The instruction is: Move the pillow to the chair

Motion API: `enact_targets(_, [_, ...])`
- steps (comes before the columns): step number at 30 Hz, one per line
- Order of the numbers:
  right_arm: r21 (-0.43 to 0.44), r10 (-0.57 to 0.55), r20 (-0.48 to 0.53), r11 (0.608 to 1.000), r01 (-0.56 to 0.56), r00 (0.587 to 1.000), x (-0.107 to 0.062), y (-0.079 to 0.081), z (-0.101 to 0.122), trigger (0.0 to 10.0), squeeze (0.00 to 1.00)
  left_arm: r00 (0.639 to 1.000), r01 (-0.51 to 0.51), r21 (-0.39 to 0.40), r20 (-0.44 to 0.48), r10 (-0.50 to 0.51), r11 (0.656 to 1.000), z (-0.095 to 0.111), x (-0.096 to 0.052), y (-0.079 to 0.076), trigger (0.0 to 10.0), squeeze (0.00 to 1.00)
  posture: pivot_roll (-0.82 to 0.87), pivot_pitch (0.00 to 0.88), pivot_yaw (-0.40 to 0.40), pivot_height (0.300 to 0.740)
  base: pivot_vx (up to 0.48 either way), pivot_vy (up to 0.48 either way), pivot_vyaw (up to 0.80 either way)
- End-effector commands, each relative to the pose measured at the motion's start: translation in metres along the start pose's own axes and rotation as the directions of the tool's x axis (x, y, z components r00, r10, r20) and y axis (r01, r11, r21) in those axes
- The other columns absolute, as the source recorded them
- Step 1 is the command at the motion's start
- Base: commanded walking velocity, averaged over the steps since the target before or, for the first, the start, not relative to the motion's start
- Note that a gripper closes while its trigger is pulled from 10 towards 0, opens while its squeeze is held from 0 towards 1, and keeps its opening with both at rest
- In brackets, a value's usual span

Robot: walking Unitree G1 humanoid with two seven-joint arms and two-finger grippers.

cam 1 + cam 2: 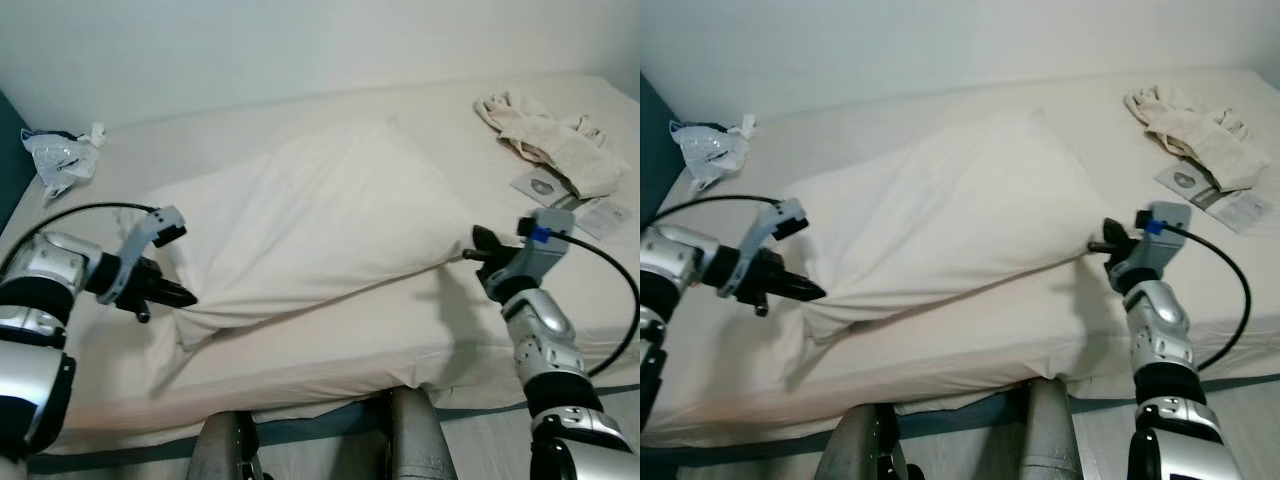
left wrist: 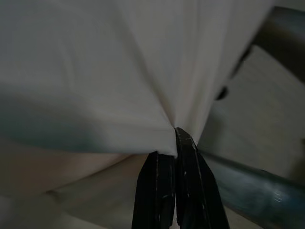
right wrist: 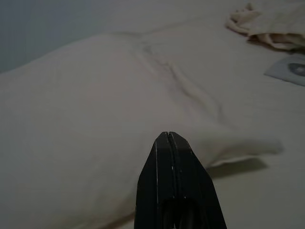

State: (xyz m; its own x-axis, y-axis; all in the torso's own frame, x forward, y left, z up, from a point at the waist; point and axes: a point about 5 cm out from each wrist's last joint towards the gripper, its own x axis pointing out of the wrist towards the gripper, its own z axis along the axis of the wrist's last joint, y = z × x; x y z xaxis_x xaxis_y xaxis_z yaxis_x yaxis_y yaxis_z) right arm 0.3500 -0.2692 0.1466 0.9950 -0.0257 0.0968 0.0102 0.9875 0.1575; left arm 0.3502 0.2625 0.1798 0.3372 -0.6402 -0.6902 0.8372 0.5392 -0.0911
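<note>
Pinching one pillow (image 1: 320, 225) corner, the left tool (image 1: 185, 297) is clenched; right tool (image 1: 468, 254) closed, empty, beside it; pillow still on bed (image 1: 330, 355).

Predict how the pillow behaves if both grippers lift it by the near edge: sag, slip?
Likely floppy: the pillow is soft and creased, so its middle should sag between the left gripper and right gripper. Probably light for its bulk. Slip risk: the left fingers pinch only a fold of the case, which may pull free.
</note>
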Motion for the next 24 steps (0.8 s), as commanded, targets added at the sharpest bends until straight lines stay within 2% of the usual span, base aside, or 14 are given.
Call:
enact_targets(1, [-0.007,-0.012,-0.024,1.0,0.012,1.0,-0.003,0.0,-0.008,10.0,0.0,0.991,-0.125,0.021,-0.047,0.126,0.992,-0.005,-0.012,0.008,0.0,0.0,-0.06,0.152,0.074,0.587,0.0,0.0,0.0])
enact_targets(3, [0.001,-0.019,-0.016,1.0,0.019,1.0,-0.002,0.0,-0.009,10.0,0.0,0.952,-0.304,0.005,-0.006,0.305,0.953,-0.007,-0.011,0.017,0.0,0.0,-0.06,0.154,0.074,0.587,0.0,0.0,0.0])
enact_targets(7, [0.006,-0.018,-0.012,1.0,0.018,1.0,-0.002,0.002,-0.009,10.0,0.0,0.93,-0.368,0.015,0.004,0.368,0.93,-0.011,-0.009,0.02,0.0,0.0,-0.06,0.156,0.075,0.587,0.0,0.0,0.0])
enact_targets(9, [0.012,-0.01,-0.013,1.0,0.01,1.0,-0.001,0.005,-0.011,10.0,0.0,0.871,-0.49,0.002,0.036,0.489,0.872,-0.012,-0.007,0.025,0.0,0.0,-0.06,0.157,0.071,0.587,0.0,0.0,0.0])
enact_targets(11, [0.018,0.001,-0.017,1.0,-0.001,1.0,-0.001,0.01,-0.014,10.0,0.0,0.798,-0.591,-0.089,0.083,0.597,0.802,-0.011,-0.004,0.03,0.0,0.0,-0.06,0.157,0.069,0.587,0.0,0.0,0.0])
enact_targets(12, [0.026,0.012,-0.02,1.0,-0.012,1.0,-0.001,0.014,-0.016,10.0,0.0,0.778,-0.584,-0.208,0.133,0.614,0.785,-0.01,0.001,0.03,10.0,0.0,-0.07,0.16,0.067,0.587,0.0,0.0,0.0])
enact_targets(13, [0.026,0.012,-0.02,1.0,-0.012,1.0,-0.001,0.014,-0.016,10.0,0.0,0.778,-0.584,-0.208,0.133,0.614,0.785,-0.01,0.001,0.03,10.0,0.0,-0.07,0.16,0.067,0.587,0.0,0.0,0.0])
enact_targets(14, [0.03,0.027,-0.026,0.999,-0.026,0.999,0.0,0.019,-0.018,10.0,0.0,0.789,-0.522,-0.29,0.192,0.583,0.802,-0.008,0.004,0.027,10.0,0.35,-0.07,0.161,0.068,0.587,0.0,0.0,0.0])
enact_targets(15, [0.03,0.034,-0.028,0.999,-0.033,0.999,0.0,0.021,-0.019,10.0,0.0,0.793,-0.506,-0.3,0.207,0.573,0.809,-0.008,0.004,0.027,10.0,0.73,-0.07,0.161,0.068,0.587,0.0,0.0,0.0])
enact_targets(16, [0.03,0.034,-0.028,0.999,-0.033,0.999,0.0,0.021,-0.019,10.0,0.0,0.793,-0.506,-0.3,0.207,0.573,0.809,-0.008,0.004,0.027,10.0,0.73,-0.07,0.161,0.068,0.587,0.0,0.0,0.0])
enact_targets(17, [0.03,0.043,-0.032,0.999,-0.042,0.999,0.0,0.023,-0.02,10.0,0.0,0.804,-0.488,-0.303,0.209,0.557,0.818,-0.008,0.004,0.026,10.0,1.0,-0.07,0.161,0.066,0.587,0.0,0.0,0.0])
enact_targets(21, [0.018,0.056,-0.05,0.998,-0.056,0.997,-0.001,0.025,-0.025,10.0,0.0,0.805,-0.474,-0.306,0.228,0.547,0.825,-0.005,-0.002,0.027,10.0,1.0,-0.06,0.163,0.065,0.587,0.0,0.0,0.0])
enact_targets(23, [0.017,0.056,-0.055,0.998,-0.055,0.997,-0.003,0.024,-0.027,10.0,0.0,0.763,-0.49,-0.35,0.27,0.587,0.798,0.002,-0.012,0.031,10.0,1.0,-0.06,0.165,0.066,0.587,0.0,0.0,0.0])
enact_targets(24, [0.017,0.056,-0.055,0.998,-0.055,0.997,-0.003,0.024,-0.027,10.0,0.0,0.763,-0.49,-0.35,0.27,0.587,0.798,0.002,-0.012,0.031,10.0,1.0,-0.06,0.165,0.066,0.587,0.0,0.0,0.0])
